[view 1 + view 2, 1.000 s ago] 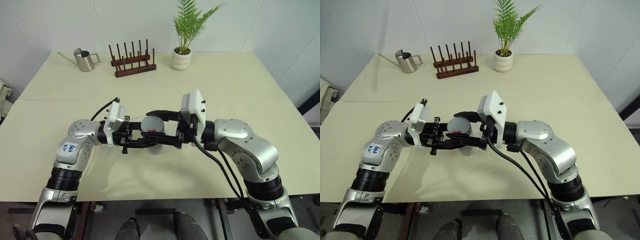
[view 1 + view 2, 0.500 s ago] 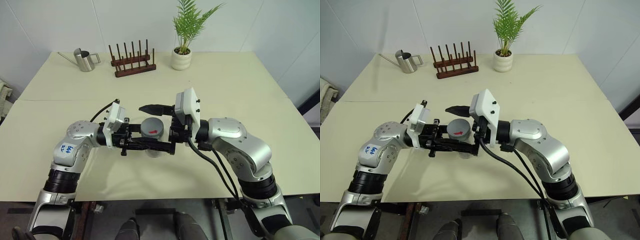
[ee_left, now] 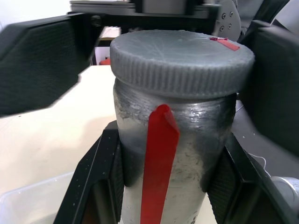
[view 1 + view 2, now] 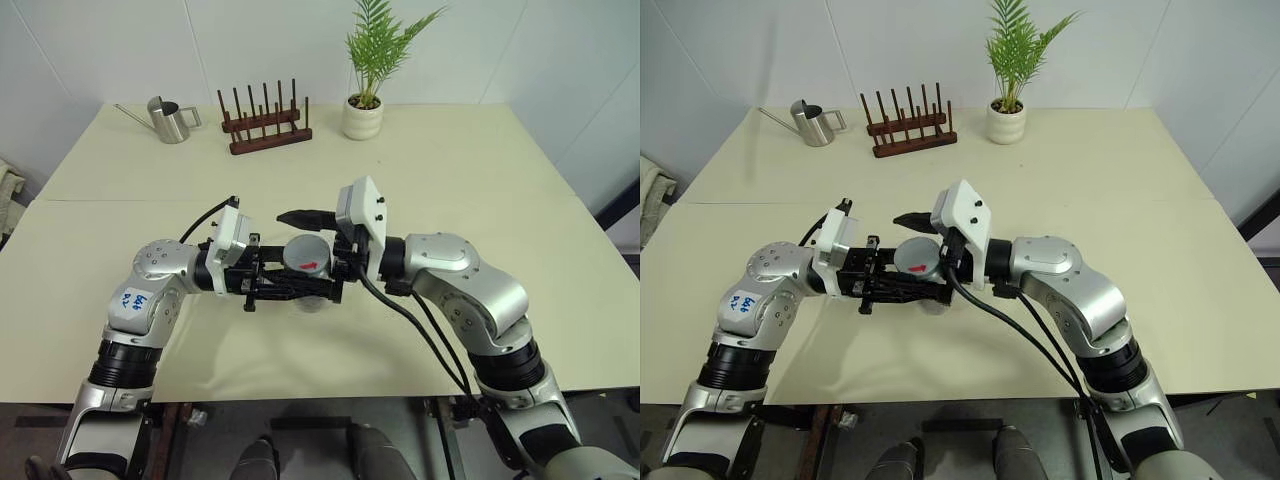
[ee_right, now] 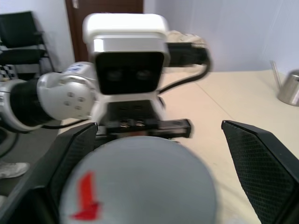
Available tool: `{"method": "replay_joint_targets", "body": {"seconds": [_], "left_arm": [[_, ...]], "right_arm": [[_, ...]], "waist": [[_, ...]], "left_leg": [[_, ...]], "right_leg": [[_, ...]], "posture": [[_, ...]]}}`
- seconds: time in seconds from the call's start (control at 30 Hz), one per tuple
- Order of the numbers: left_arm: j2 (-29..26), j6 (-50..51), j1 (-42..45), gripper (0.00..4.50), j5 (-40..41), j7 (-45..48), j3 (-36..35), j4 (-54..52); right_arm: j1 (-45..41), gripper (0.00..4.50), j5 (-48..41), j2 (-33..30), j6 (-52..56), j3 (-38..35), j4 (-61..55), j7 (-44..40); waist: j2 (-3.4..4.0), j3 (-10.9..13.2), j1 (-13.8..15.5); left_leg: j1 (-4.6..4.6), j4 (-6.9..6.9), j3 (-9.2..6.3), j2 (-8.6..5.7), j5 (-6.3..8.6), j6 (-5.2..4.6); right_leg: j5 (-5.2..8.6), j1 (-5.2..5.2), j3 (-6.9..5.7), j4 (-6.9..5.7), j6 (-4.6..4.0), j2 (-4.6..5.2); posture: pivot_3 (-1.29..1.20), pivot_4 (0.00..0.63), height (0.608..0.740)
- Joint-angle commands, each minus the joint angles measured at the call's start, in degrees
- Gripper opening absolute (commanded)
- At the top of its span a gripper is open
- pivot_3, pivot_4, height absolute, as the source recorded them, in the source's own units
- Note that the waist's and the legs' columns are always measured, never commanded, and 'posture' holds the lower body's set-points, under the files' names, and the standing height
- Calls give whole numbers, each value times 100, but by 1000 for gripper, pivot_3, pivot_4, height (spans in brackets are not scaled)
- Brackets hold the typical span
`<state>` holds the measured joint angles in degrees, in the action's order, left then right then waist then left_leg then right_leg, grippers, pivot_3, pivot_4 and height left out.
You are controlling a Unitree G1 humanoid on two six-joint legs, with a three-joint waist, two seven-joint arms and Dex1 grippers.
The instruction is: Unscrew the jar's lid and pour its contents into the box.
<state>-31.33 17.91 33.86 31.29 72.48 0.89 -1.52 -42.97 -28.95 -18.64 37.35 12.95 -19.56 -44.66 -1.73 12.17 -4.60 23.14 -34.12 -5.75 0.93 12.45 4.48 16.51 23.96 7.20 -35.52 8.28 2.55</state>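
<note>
The jar (image 3: 191, 126), a small clear cylinder with a red strip down its side, is held upright above the table with my left gripper (image 4: 297, 288) shut on its body. Its grey ribbed lid (image 4: 305, 257), marked with a red streak, sits on top. My right gripper (image 5: 159, 128) reaches in from the right and stands open, its black fingers (image 5: 259, 158) on either side of the lid and apart from it. The jar's wall is cloudy, so I cannot make out the contents. A corner of the clear box (image 3: 28, 205) shows on the table below the jar.
At the table's far side stand a steel watering can (image 4: 170, 120), a dark wooden peg rack (image 4: 265, 125) and a potted plant (image 4: 364, 105). The cream table (image 4: 500, 190) stretches wide on both sides of the arms.
My right gripper, which was closed around the lid a second ago, has opened and now straddles it. The left gripper has kept the jar in place.
</note>
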Motion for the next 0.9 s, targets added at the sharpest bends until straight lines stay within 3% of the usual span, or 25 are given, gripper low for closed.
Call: {"method": "replay_joint_targets", "body": {"seconds": [0.03,0.9], "left_arm": [[-22,-107,-76,1877,41,54,-21,-214],[-234,-212,-95,1877,-49,16,-246,161]], "right_arm": [[-162,4470,-49,40,-64,-245,-96,121],[357,4470,-485,-1204,539,-1026,-813,313]], "waist": [[0,0,-1],[0,0,12]], "left_leg": [[0,0,0,0,0,0],[1,-1,0,0,0,0]], "right_leg": [[0,0,0,0,0,0],[1,1,-1,-1,-1,0]], "posture": [[0,150,740],[0,150,740]]}}
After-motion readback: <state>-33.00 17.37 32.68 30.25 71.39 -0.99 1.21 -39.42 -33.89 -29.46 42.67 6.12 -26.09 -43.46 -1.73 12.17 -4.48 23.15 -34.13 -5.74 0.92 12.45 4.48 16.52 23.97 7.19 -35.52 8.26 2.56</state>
